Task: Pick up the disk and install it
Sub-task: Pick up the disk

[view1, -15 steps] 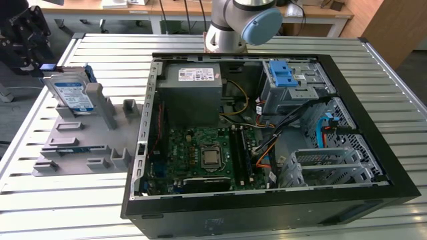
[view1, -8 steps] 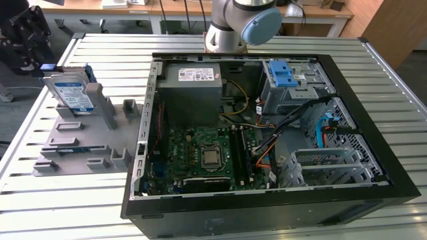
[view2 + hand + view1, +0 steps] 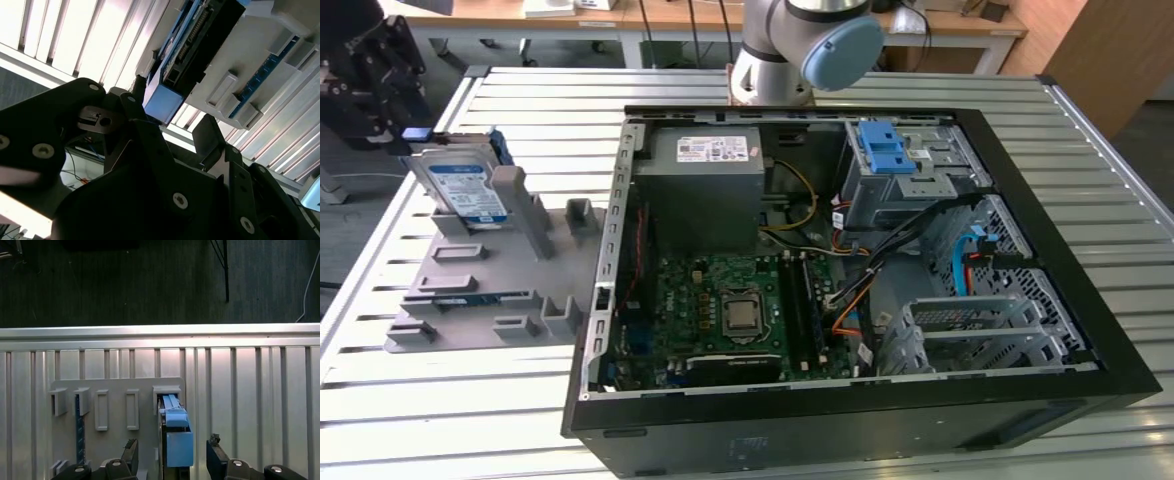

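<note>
The disk [image 3: 463,188] stands on edge in a slot of the grey holder [image 3: 494,275] at the exterior view's left, its blue-and-white label facing out. My gripper [image 3: 403,122] hangs just above its upper blue end. In the first wrist view the gripper [image 3: 172,447] is open, and its black fingers [image 3: 131,450] sit on either side of the disk's blue rail end [image 3: 178,440] with gaps on both sides. The second wrist view shows the disk [image 3: 200,40] edge-on beyond the gripper [image 3: 172,112].
An open black computer case [image 3: 1067,300] lies on the slatted metal table [image 3: 520,95], with a grey power-supply box [image 3: 707,160], a blue latch bracket [image 3: 887,155] and a bare drive cage [image 3: 974,325] inside. The arm's base [image 3: 801,50] stands behind the case. The holder carries several other slots.
</note>
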Robot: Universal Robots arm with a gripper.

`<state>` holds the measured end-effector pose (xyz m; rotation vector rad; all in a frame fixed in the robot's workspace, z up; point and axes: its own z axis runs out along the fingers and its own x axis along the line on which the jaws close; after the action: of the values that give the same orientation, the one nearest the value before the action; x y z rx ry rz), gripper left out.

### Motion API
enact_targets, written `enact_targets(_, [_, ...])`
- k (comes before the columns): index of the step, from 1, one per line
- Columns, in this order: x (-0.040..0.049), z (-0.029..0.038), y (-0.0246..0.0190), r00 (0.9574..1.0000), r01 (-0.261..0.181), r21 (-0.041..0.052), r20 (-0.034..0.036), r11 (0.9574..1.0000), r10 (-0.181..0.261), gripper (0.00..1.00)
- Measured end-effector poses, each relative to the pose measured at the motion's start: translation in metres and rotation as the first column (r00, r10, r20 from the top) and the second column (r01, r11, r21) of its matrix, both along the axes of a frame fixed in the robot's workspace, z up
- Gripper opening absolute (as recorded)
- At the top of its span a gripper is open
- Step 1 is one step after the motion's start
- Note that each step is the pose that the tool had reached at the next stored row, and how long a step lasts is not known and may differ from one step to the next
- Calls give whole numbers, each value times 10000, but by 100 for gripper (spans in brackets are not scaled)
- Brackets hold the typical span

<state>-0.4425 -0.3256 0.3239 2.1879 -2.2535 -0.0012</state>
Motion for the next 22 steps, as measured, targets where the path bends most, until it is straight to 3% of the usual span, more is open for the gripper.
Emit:
enact_targets(8, [-15,-144,0,10000,0,0,-27,10000,0,65])
enact_targets(11, [-15,-153,0,10000,-1,-1,-31,10000,1,63])
enact_targets(12, [-15,-158,0,10000,-1,1,-27,10000,1,56])
enact_targets(20, [-15,-181,0,10000,-1,0,-47,10000,1,55])
enact_targets(21, [-15,-182,0,10000,-1,1,-45,10000,1,48])
enact_targets(22, [-15,-182,0,10000,-1,1,-45,10000,1,48])
